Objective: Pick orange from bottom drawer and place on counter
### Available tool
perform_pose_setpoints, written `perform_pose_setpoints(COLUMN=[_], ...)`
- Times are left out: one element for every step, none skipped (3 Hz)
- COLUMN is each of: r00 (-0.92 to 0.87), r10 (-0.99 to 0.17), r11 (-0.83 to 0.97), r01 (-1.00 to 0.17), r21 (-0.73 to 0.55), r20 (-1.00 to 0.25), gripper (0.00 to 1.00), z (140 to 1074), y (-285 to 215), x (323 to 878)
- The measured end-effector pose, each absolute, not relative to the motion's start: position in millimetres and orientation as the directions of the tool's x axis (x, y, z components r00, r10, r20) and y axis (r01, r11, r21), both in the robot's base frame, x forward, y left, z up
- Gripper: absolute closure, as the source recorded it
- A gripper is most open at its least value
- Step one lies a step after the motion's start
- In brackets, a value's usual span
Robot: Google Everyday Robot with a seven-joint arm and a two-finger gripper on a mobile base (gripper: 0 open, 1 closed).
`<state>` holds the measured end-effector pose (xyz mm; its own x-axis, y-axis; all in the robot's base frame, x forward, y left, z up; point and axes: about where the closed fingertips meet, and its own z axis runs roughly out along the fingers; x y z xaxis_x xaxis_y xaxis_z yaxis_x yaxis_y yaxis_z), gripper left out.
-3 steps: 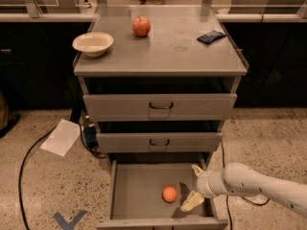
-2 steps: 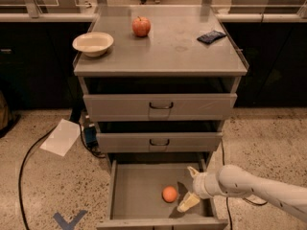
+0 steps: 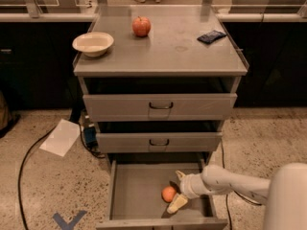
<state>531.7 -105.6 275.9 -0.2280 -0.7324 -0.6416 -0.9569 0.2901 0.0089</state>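
The orange (image 3: 168, 194) lies on the floor of the open bottom drawer (image 3: 136, 190), right of its middle. My gripper (image 3: 177, 189) reaches in from the right on a white arm, with one cream finger (image 3: 176, 203) below and right of the orange and the other finger (image 3: 180, 175) above it. The jaws stand open around the orange, close to it or touching it. The counter (image 3: 168, 51) is the grey cabinet top above the two closed upper drawers.
On the counter sit a red apple (image 3: 141, 26), a cream bowl (image 3: 93, 43) at the left and a dark packet (image 3: 211, 36) at the right. A white sheet of paper (image 3: 61, 137) and a black cable (image 3: 29, 152) lie on the floor at the left.
My gripper has moved left along the drawer toward the orange, so its fingers now flank the fruit. The orange has stayed in place.
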Motion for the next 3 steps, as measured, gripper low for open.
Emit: perform_pose_setpoints(r00=[-0.239, -0.238, -0.238], r10=[-0.745, -0.747, -0.747], r11=[0.251, 0.248, 0.248], r01=[-0.965, -0.966, -0.966], r21=[0.071, 0.073, 0.073], r20=[-0.623, -0.62, -0.62], gripper=[0.0, 0.0, 0.0], z=[237.9, 212.8, 212.8], y=[-80.3, -73.1, -73.1], x=[527.0, 539.0, 539.0])
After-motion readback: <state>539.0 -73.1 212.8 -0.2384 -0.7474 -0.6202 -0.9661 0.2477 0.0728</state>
